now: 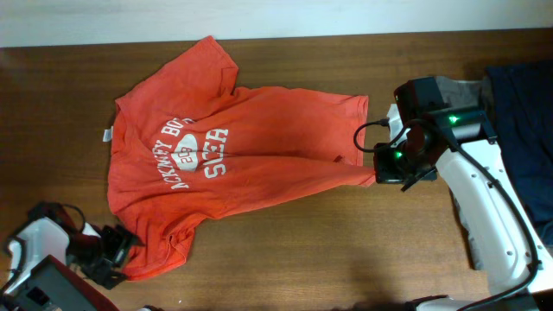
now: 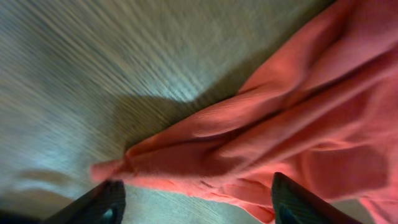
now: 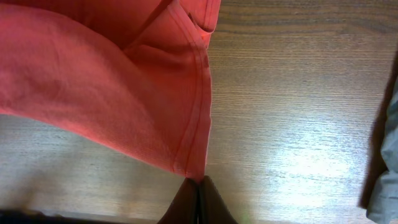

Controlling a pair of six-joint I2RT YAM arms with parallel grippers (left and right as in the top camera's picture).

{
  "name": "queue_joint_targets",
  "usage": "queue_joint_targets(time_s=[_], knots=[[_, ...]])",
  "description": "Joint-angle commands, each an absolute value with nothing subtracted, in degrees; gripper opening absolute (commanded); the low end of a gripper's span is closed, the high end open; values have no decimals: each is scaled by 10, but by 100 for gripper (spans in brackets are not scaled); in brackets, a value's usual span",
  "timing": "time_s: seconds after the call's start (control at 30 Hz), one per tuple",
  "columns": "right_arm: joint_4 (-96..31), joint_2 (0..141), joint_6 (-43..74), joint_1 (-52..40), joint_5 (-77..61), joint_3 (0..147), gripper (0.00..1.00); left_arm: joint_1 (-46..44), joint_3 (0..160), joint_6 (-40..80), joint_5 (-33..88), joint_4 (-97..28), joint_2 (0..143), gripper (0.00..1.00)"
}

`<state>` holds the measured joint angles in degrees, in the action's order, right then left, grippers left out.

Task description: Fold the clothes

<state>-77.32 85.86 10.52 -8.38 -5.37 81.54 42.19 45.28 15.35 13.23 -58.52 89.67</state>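
Note:
The orange-red T-shirt (image 1: pixel 216 155) lies spread on the wooden table, white soccer print facing up, neck to the left. My right gripper (image 1: pixel 378 175) is shut on the shirt's bottom hem corner (image 3: pixel 194 167) and holds it well above the table. My left gripper (image 1: pixel 121 259) is open at the shirt's lower left sleeve edge (image 2: pixel 186 168), fingers (image 2: pixel 196 199) wide apart on either side of the cloth, not closed on it. The left wrist view is blurred.
A pile of dark blue and grey clothes (image 1: pixel 523 112) lies at the right edge of the table, also showing at the right edge of the right wrist view (image 3: pixel 388 149). Bare wood table (image 1: pixel 346 250) lies in front of the shirt.

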Motion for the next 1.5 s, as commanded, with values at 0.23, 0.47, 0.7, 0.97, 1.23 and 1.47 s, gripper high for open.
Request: queue_joint_targets(time_s=[0.23, 0.47, 0.7, 0.97, 1.23, 1.47], knots=[[-772, 859, 110, -82, -42, 816, 4, 425, 415, 131, 127, -564, 887, 0], [-765, 859, 110, -82, -23, 816, 4, 437, 547, 93, 124, -652, 837, 1], [-798, 859, 124, -81, -23, 816, 5, 449, 640, 136, 138, -710, 716, 0], [-841, 859, 140, -83, -42, 802, 10, 442, 640, 125, 146, -708, 675, 7], [-764, 859, 140, -77, -72, 736, 13, 338, 643, 50, 155, -672, 678, 19], [-526, 933, 140, -70, -107, 734, 31, 164, 645, -25, 153, -614, 678, 34]])
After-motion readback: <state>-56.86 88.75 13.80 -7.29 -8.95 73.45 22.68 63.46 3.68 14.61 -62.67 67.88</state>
